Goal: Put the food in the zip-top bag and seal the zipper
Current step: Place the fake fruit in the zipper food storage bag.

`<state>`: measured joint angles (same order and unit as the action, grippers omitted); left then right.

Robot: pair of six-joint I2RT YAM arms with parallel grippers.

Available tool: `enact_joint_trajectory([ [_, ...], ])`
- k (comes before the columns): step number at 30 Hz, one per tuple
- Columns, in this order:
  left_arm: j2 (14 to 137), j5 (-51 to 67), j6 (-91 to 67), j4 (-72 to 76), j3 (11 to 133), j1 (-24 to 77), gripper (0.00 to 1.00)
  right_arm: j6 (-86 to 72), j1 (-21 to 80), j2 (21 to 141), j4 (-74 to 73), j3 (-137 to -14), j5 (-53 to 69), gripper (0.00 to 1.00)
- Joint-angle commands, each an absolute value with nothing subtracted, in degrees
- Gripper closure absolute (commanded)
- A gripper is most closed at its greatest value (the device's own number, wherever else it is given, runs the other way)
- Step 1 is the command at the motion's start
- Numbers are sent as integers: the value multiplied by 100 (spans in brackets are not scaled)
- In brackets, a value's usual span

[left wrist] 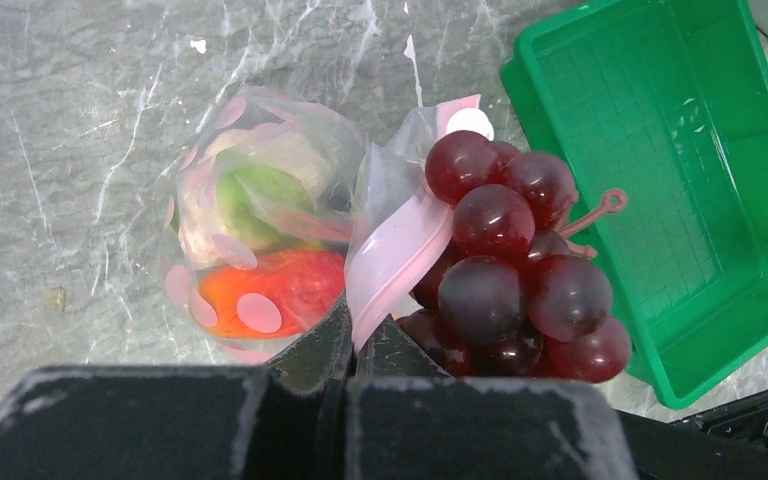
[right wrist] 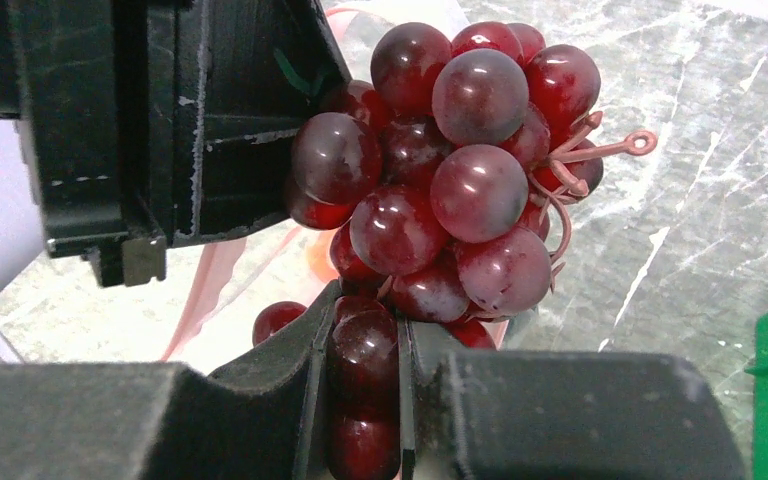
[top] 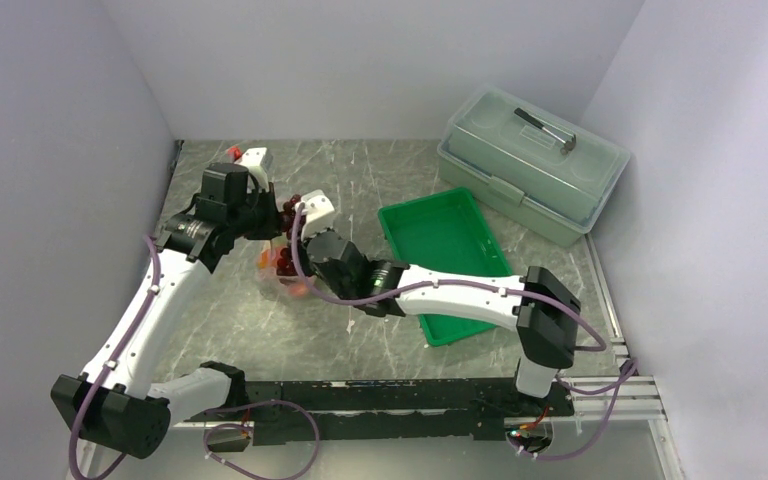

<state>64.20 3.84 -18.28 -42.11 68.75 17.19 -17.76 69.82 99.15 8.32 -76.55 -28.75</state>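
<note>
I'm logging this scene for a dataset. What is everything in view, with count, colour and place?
grape bunch: one, dark red, beside the bag's mouth
zip-top bag: one, clear with pink dots, table centre-left
zipper: one, pink, along the bag's mouth
vegetable: one, white-and-green, inside the bag
fruit: one, red-orange, inside the bag
tray: one, green, right of the bag
lidded box: one, pale green, far right
table: one, grey marbled
left gripper: black, shut on zipper
right gripper: black, shut on grape bunch
</note>
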Motion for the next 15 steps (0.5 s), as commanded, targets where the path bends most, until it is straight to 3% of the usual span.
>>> enact_joint_trajectory([
  [1,6261,519,-1863,-3894,6899,1697,100,-1859,7031,10104,314,-8137,-2918,100],
  [15,6267,510,-1881,-3878,6882,1685,100,-1859,7022,10255,-32,-7989,-2918,100],
])
